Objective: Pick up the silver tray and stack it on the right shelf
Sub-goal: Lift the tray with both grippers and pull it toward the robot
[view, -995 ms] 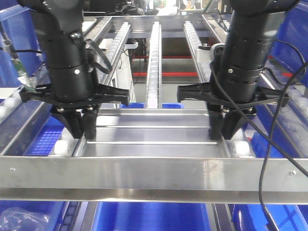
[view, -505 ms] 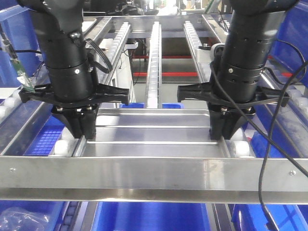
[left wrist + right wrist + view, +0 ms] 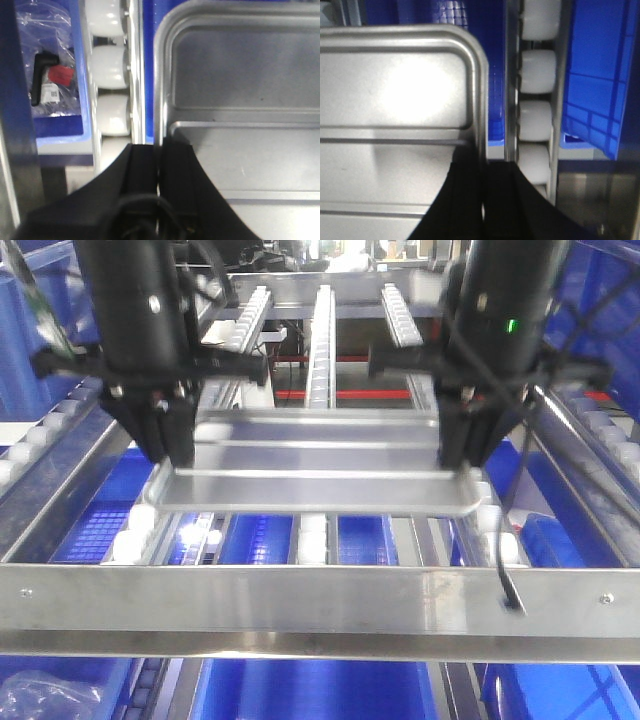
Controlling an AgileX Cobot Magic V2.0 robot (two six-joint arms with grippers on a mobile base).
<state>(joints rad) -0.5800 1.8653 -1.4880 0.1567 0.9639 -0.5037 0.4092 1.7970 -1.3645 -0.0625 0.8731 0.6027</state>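
The silver tray (image 3: 320, 485) hangs level above the rollers, its two long ridges showing. My left gripper (image 3: 168, 455) is shut on its left rim and my right gripper (image 3: 462, 460) on its right rim. In the left wrist view the black jaws (image 3: 159, 147) pinch the tray (image 3: 240, 90) edge beside a rounded corner. The right wrist view shows the same grip (image 3: 484, 160) on the tray (image 3: 395, 90). Below lies a sloping shelf level with steel rails, whitish rollers (image 3: 312, 535) and a flat front bar (image 3: 320, 600). I cannot tell whether this is the right shelf.
Blue bins (image 3: 95, 525) sit under the rack. Roller rails run close beside each rim (image 3: 111, 70) (image 3: 536, 70). A plastic bag with a black part and red label (image 3: 50, 75) lies in the left bin. A black cable (image 3: 505, 580) dangles from the right arm. Another roller rail (image 3: 600, 430) stands far right.
Both grippers have risen together with the tray. It rested on the rollers behind the front bar before; now it hangs above them, and the rollers and blue bins beneath show.
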